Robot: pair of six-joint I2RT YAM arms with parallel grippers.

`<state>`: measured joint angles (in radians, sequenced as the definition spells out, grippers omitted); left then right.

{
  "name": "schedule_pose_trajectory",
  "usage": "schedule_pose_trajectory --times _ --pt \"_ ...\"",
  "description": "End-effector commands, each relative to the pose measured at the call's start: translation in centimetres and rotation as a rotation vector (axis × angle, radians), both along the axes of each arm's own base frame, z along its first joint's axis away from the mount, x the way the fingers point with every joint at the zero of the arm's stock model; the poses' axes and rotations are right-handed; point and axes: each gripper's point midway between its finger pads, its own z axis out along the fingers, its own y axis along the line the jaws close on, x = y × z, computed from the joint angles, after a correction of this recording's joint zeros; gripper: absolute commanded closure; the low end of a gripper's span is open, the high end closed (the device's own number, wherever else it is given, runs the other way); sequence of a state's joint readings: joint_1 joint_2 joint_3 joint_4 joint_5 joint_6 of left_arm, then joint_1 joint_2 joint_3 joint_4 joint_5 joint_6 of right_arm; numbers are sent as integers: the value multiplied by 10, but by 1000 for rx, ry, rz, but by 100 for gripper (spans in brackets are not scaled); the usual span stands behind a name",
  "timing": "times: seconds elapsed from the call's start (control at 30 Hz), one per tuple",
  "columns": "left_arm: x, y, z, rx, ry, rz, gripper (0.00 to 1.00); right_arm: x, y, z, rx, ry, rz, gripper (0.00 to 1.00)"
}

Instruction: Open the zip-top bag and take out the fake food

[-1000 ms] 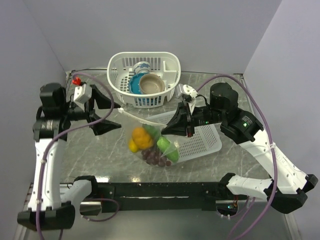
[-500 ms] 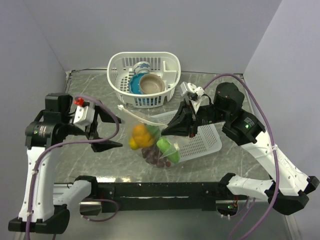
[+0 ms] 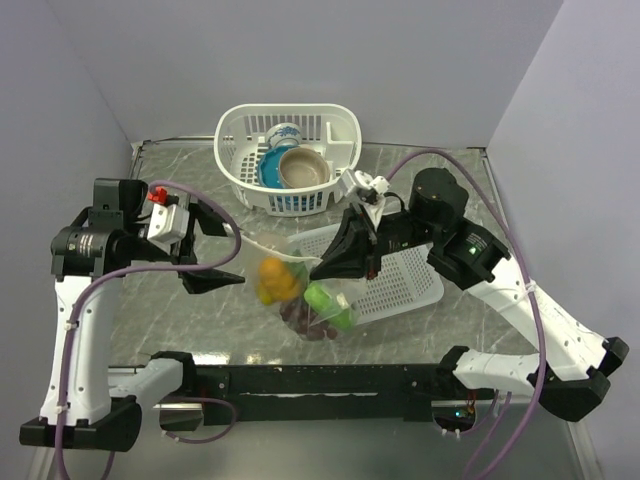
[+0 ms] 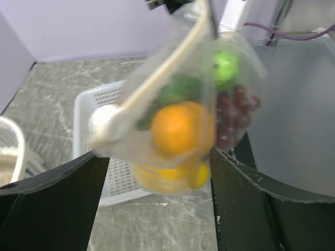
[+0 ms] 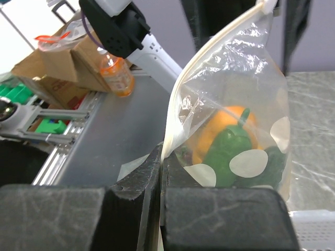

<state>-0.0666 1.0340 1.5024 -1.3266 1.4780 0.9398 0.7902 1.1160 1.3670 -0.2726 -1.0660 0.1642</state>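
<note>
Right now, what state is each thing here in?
zip-top bag, hanging in the air, food inside.
fake food, inside the bag.
left gripper, open, facing the bag.
right gripper, shut on the bag's edge.
white basket, holding bowls.

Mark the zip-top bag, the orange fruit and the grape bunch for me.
zip-top bag (image 5: 246,63), right wrist view, on its clear upper wall.
orange fruit (image 4: 180,130), left wrist view, middle of its facing side.
grape bunch (image 4: 235,115), left wrist view, middle of the cluster.
</note>
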Motion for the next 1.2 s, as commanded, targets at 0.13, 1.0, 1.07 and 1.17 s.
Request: schedule_pose_trajectory --times 0.13,1.0,1.07,1.17 --pt "-7 2 20 -170 4 -72 16 -13 0 20 60 -75 29 100" --pt "-17 -2 27 -70 56 -146 98 9 11 -11 29 -74 -50 100" --pt "-13 5 11 -52 194 -105 98 15 9 -24 9 -66 -96 100" --pt "6 22 1 -41 146 16 98 30 12 -44 -23 -57 -178 100"
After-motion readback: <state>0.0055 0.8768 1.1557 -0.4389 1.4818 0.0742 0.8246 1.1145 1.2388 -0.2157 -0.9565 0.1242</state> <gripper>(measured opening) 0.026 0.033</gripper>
